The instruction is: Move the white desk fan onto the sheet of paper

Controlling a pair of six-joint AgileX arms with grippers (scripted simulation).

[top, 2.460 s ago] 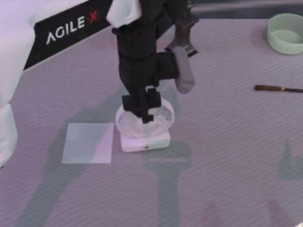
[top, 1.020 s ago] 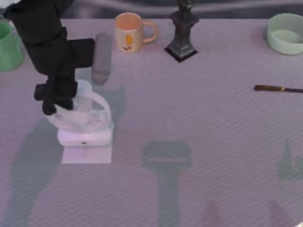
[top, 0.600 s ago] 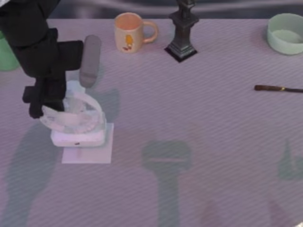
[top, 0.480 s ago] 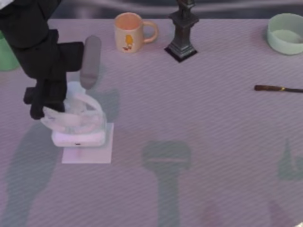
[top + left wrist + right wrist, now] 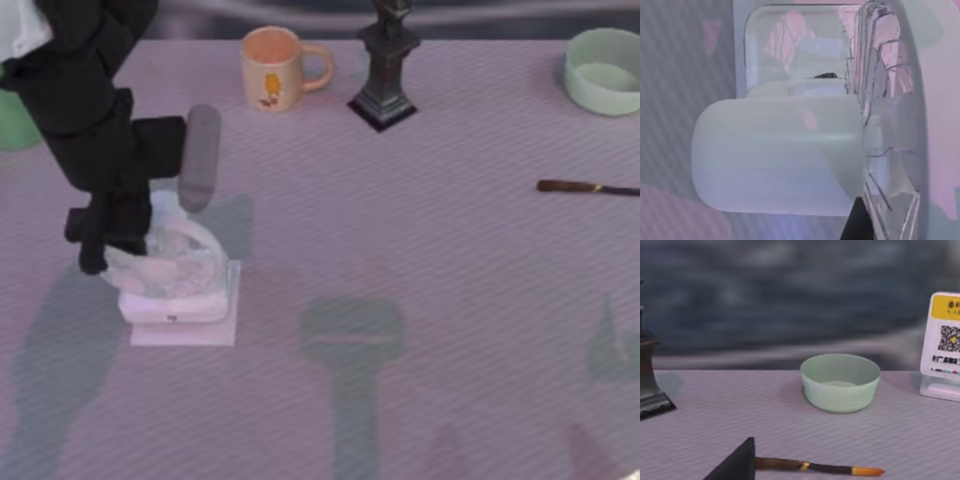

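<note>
One white desk fan (image 5: 172, 275) sits under my left gripper (image 5: 105, 235), whose fingers are closed on its round translucent grille; the rounded base rests on the sheet of paper (image 5: 185, 332), with paper showing along the near edge and right side. The table (image 5: 450, 250) lies open to the right, up to the brush (image 5: 585, 187) and pale green bowl (image 5: 602, 70). My right gripper is out of the top view; I cannot tell its fingers.
</note>
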